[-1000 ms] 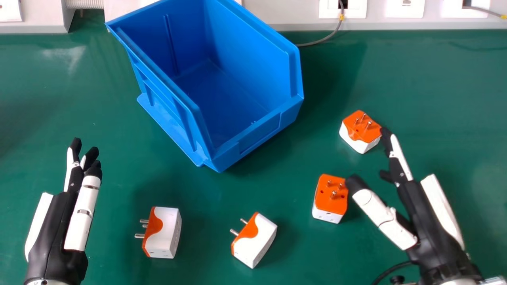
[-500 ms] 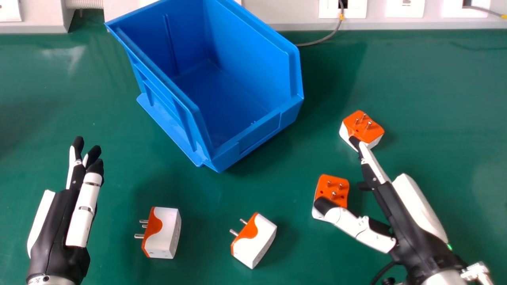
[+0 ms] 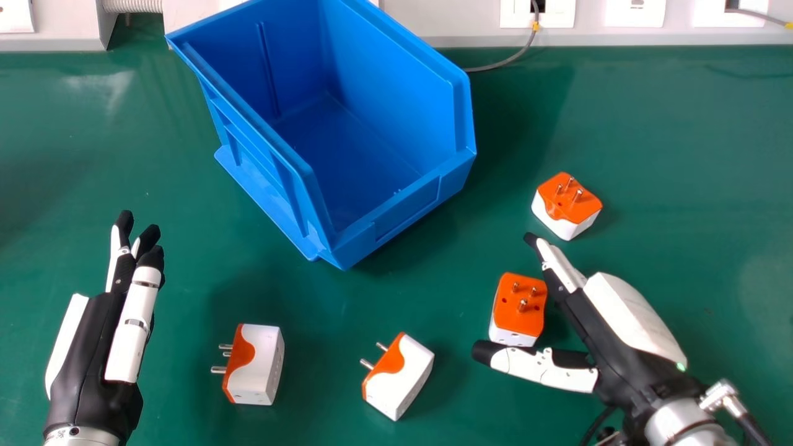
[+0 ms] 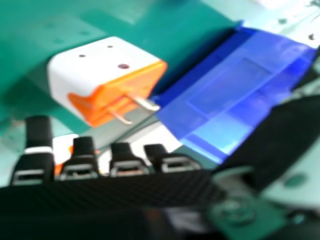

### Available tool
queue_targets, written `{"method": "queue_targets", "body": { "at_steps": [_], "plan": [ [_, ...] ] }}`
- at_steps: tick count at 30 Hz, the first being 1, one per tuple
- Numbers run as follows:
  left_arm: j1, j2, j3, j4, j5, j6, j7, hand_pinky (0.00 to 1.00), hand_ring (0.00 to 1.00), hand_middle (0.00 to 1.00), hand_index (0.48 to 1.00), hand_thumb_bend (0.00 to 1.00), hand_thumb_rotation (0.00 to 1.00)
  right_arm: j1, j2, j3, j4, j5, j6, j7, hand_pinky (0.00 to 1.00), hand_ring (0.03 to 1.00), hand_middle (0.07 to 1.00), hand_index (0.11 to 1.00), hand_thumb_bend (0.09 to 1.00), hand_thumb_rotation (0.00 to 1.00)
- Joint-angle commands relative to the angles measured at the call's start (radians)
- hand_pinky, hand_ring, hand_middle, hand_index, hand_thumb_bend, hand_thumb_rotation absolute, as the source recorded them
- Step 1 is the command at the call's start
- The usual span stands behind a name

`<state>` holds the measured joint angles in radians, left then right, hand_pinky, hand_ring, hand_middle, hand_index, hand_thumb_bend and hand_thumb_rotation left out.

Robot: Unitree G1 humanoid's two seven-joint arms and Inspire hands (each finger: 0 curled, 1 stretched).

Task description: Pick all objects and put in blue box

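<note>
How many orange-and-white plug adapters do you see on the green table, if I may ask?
4: an adapter right of the left hand, one at front centre, one beside the right hand, and one beyond that hand. None looks hidden.

Your left hand (image 3: 99,347) is matte black with a white shell along its side, white finger covers, black fingertips (image 3: 151,256) and a pale cuff (image 3: 80,436) with a small dark hole; your right hand (image 3: 610,359) matches in black and white, with a tiny green light (image 3: 681,367) at its shell's edge. You also have a silver right wrist (image 3: 678,422), a metal fitting (image 3: 718,395) and black cables (image 3: 593,428) there.
</note>
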<state>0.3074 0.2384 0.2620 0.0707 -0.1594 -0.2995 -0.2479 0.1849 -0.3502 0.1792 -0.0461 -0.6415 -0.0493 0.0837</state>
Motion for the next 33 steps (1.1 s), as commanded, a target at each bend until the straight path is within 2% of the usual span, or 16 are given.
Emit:
{"method": "queue_targets", "body": {
  "at_steps": [1, 6, 13, 19, 23, 26, 33],
  "plan": [
    [-0.006, 0.006, 0.009, -0.019, -0.009, -0.009, -0.001, 1.00, 1.00, 1.00, 1.000, 0.20, 1.00, -0.030, -0.015, 0.008, 0.010, -0.024, 0.016, -0.019, 0.80, 0.964, 1.000, 0.993, 0.614, 0.68],
    [-0.011, 0.008, 0.011, -0.009, -0.011, -0.010, -0.005, 1.00, 1.00, 1.00, 1.000, 0.22, 1.00, -0.072, -0.024, 0.034, 0.043, -0.083, 0.067, -0.021, 0.82, 0.966, 1.000, 0.987, 0.653, 0.67],
    [-0.006, 0.007, 0.014, -0.024, -0.016, 0.001, -0.009, 1.00, 1.00, 1.00, 1.000, 0.23, 1.00, -0.107, -0.043, 0.070, 0.046, -0.156, 0.139, -0.007, 0.84, 0.970, 1.000, 0.985, 0.678, 0.64],
    [-0.004, 0.005, 0.015, -0.028, -0.017, -0.002, -0.011, 1.00, 1.00, 1.00, 1.000, 0.23, 1.00, -0.145, -0.057, 0.103, 0.047, -0.206, 0.201, 0.034, 0.85, 0.976, 1.000, 0.984, 0.696, 0.58],
    [-0.004, 0.005, 0.014, -0.028, -0.012, -0.001, -0.007, 1.00, 1.00, 1.00, 1.000, 0.23, 1.00, -0.180, -0.062, 0.124, 0.069, -0.223, 0.230, 0.062, 0.86, 0.979, 1.000, 0.982, 0.700, 0.55],
    [-0.005, 0.007, 0.015, -0.028, -0.011, 0.001, -0.007, 1.00, 1.00, 1.00, 1.000, 0.24, 1.00, -0.202, -0.073, 0.139, 0.077, -0.229, 0.246, 0.087, 0.88, 0.984, 1.000, 0.979, 0.680, 0.49],
    [-0.001, 0.007, 0.016, -0.039, -0.003, 0.004, -0.002, 1.00, 1.00, 1.00, 1.000, 0.27, 1.00, -0.259, -0.101, 0.166, 0.136, -0.248, 0.247, 0.121, 0.90, 0.983, 1.000, 0.977, 0.624, 0.41]
  ]
}}
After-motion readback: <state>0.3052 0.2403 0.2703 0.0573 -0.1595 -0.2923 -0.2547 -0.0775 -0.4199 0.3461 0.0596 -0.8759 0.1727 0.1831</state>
